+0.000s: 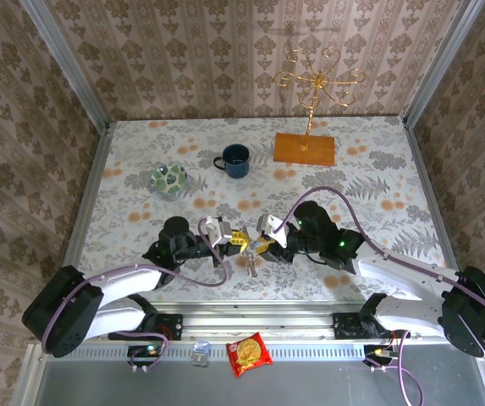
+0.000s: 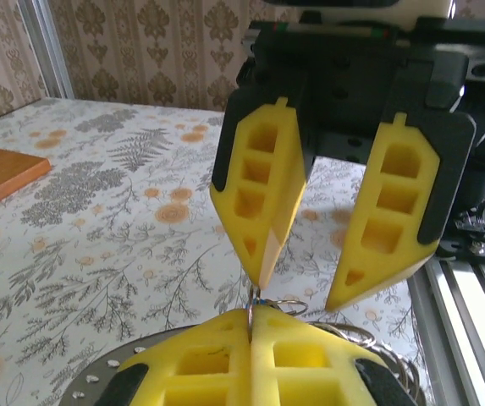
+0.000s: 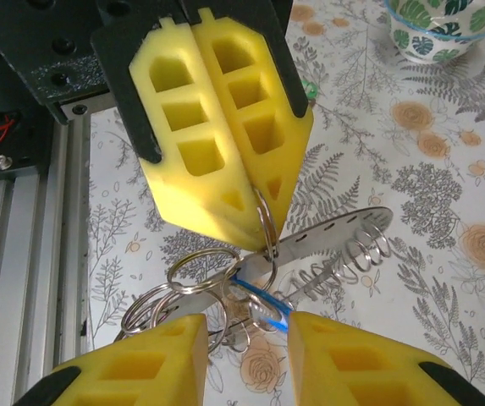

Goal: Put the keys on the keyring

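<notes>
Progress looks partial: the left end effector (image 3: 255, 230) is clamped shut on a thin silver wire loop (image 3: 266, 222) joined to the flat silver metal keyring with a coiled edge (image 3: 344, 241), at the near middle of the floral surface (image 3: 445, 279). The right end effector (image 3: 246, 330) stands open around the small blue-headed key (image 3: 263, 306), which seems to sit among the rings. A small green piece (image 3: 308, 87), possibly the green key, lies apart and looks unthreaded.

Two end effectors (image 3: 255, 224) (image 2: 303, 286), one mug (image 1: 235, 160), one dish (image 1: 169, 179), one wire stand (image 1: 316, 83), one keyring (image 3: 335, 233)
</notes>
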Robot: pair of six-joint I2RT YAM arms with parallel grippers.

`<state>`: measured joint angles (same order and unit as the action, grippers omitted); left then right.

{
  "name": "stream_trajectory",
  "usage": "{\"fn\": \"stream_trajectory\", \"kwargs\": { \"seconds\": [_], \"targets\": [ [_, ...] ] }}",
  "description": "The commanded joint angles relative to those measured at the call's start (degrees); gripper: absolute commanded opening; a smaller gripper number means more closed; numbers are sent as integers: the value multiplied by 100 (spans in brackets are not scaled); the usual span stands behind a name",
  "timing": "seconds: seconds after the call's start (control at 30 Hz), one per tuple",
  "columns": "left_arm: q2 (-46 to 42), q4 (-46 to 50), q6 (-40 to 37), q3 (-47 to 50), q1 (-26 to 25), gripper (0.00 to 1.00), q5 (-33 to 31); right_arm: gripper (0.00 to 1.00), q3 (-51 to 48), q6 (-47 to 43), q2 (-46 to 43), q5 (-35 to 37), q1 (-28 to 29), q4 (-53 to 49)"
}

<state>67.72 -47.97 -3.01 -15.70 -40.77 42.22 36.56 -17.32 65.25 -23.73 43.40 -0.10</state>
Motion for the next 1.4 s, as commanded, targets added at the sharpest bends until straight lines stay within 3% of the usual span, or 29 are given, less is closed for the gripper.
{"fn": "stream_trajectory", "kwargs": {
  "seconds": [0.0,0.23,1.0,1.37],
  "targets": [
    [93,-724,326,76,9,0,72,30,-91,216,-7,131,21,635],
    [171,-828,186,93,0,0,177,29,25,-110,-309,-491,-104,223],
    [175,-734,-301,53,-70,0,414,16,824,-742,487,-774,-204,-648],
    [196,-741,-347,41,-77,0,491,19,786,-754,411,-989,-332,-680]
  ]
}}
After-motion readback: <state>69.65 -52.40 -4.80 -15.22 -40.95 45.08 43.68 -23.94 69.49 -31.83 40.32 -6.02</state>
